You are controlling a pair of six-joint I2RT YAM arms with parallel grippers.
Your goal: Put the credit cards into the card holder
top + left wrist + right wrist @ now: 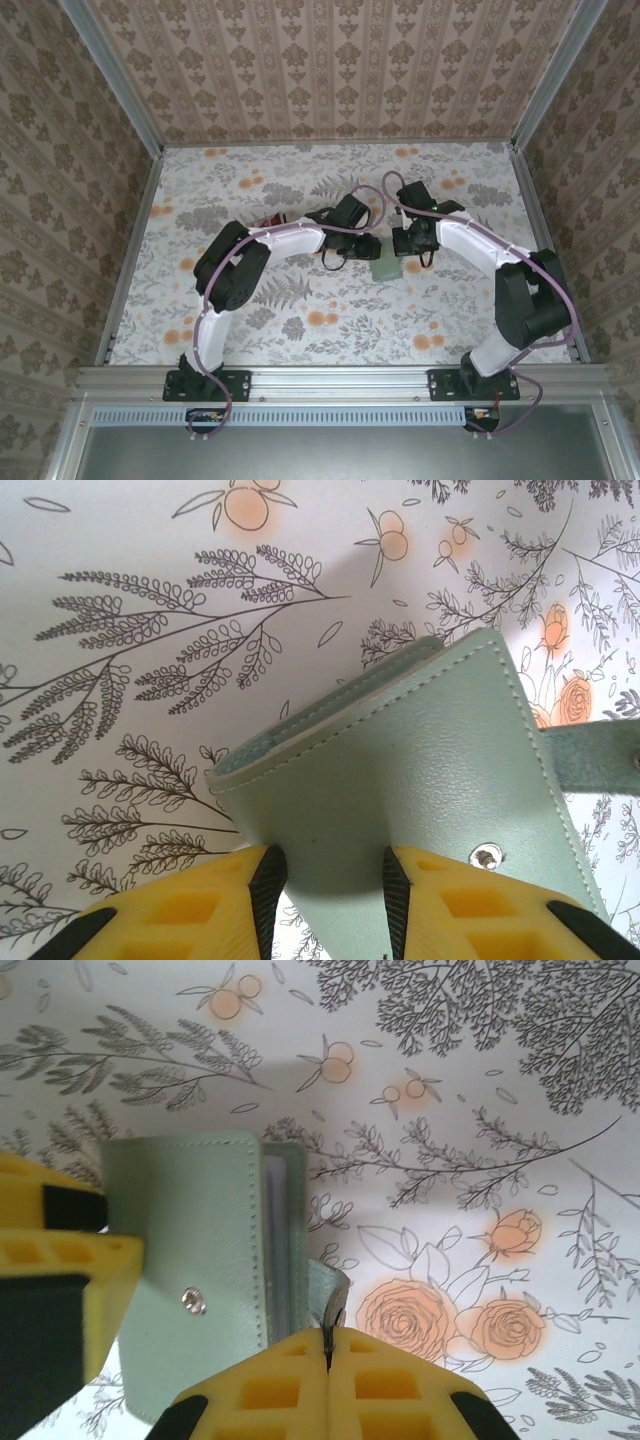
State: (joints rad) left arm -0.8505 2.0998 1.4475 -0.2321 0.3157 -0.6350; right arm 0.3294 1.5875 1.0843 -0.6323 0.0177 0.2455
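Evidently the left claw (pixel 330 872) gripped the card holder (pixel 420 750) at its view's lower centre, cover tilted up off the table (pixel 150 540); the right claw (pixel 328 1338) sat pinched shut on the strap (pixel 326 1285), lower centre. A hard pull could slip the thin strap free or yank the holder loose.

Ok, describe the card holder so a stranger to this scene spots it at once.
Start at the flower-printed table and go to its middle, where the two arms meet. Between them is the card holder: a flat, pale grey-green stitched case with a silver snap and side strap, plain against the orange-flowered print.
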